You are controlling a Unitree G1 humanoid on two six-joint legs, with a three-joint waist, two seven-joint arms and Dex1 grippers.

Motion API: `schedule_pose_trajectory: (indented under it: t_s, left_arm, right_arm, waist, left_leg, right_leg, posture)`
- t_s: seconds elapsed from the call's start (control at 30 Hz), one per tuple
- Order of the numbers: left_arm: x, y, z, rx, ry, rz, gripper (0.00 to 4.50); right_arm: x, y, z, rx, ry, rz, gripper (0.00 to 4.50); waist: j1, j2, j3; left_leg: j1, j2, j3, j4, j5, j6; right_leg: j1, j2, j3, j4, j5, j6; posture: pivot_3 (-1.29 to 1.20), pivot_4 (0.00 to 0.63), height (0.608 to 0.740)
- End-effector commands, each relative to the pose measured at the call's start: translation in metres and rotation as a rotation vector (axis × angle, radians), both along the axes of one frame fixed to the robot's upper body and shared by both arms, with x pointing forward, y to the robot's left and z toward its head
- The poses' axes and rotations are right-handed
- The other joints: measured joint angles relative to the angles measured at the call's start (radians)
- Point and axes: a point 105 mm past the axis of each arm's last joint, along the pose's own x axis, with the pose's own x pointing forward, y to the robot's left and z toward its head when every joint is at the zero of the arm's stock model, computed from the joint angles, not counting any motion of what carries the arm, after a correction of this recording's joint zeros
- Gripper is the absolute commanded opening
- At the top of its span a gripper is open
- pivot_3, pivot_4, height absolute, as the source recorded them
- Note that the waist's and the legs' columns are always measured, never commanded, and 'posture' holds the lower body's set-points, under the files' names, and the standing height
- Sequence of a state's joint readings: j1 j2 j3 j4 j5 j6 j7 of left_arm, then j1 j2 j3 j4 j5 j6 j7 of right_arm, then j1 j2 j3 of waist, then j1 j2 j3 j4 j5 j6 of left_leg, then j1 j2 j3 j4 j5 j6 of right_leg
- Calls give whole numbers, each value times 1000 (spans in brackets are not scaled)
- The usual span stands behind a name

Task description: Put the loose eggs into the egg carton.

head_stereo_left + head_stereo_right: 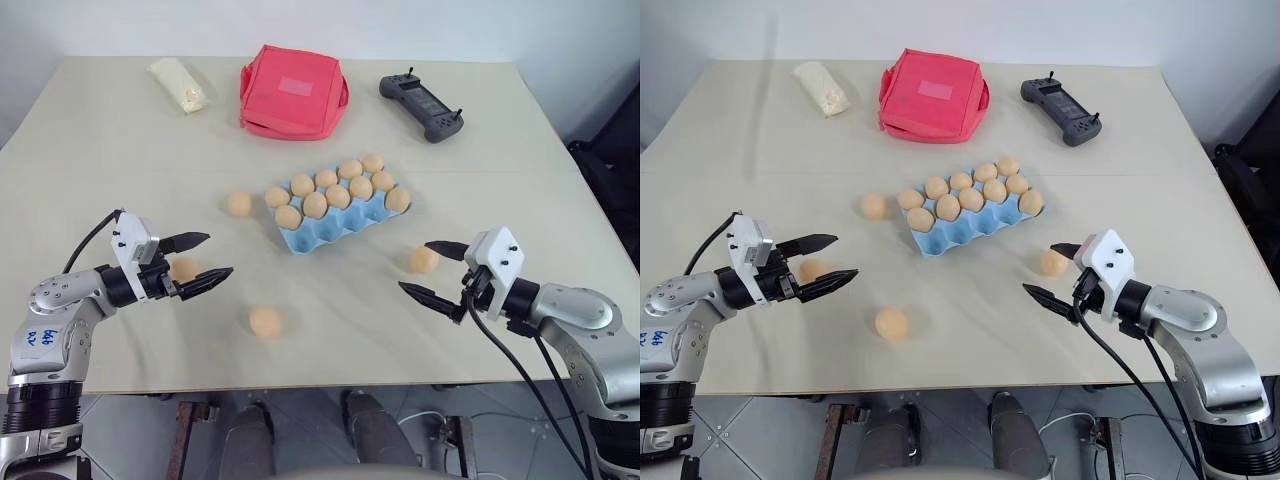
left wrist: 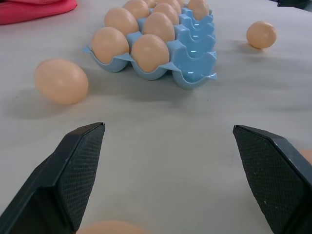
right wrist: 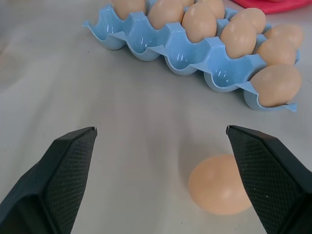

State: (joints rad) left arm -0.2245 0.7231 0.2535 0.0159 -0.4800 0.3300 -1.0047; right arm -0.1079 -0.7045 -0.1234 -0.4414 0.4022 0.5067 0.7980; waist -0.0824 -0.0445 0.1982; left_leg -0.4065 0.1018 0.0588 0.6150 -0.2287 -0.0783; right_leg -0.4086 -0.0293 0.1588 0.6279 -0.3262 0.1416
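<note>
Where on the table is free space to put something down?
Free: the table's far-left area, between the white packet and the left gripper. Crowded: round the egg carton, where loose eggs lie.
</note>
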Motion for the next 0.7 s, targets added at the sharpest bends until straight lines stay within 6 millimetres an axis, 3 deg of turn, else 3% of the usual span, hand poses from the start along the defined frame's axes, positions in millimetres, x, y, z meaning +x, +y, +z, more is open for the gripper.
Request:
schedule_pose_trajectory:
  t_s: [0.03,0.3,0.7]
  left_arm:
    - [8,0,11,0,-43,22,4485]
    - [15,-8,16,1,-55,-6,4485]
    - [18,-19,14,5,-26,-75,4485]
  right_arm:
    - [-1,2,10,-4,-47,12,4500]
    - [-2,-1,14,3,-60,-17,4500]
    - [-26,-36,15,-27,-16,-133,4500]
  waist:
    - [1,0,0]
    - [2,0,0]
    - [6,0,0]
  left_leg:
    - [0,0,0,0,0,0]
    - [0,0,0,1,0,0]
    - [0,0,0,1,0,0]
  right_leg:
    - [0,0,0,0,0,0]
    - [0,0,0,0,4,8]
    - [0,0,0,0,4,8]
  posture:
    - [0,150,740]
    - [0,150,740]
    - [0,150,740]
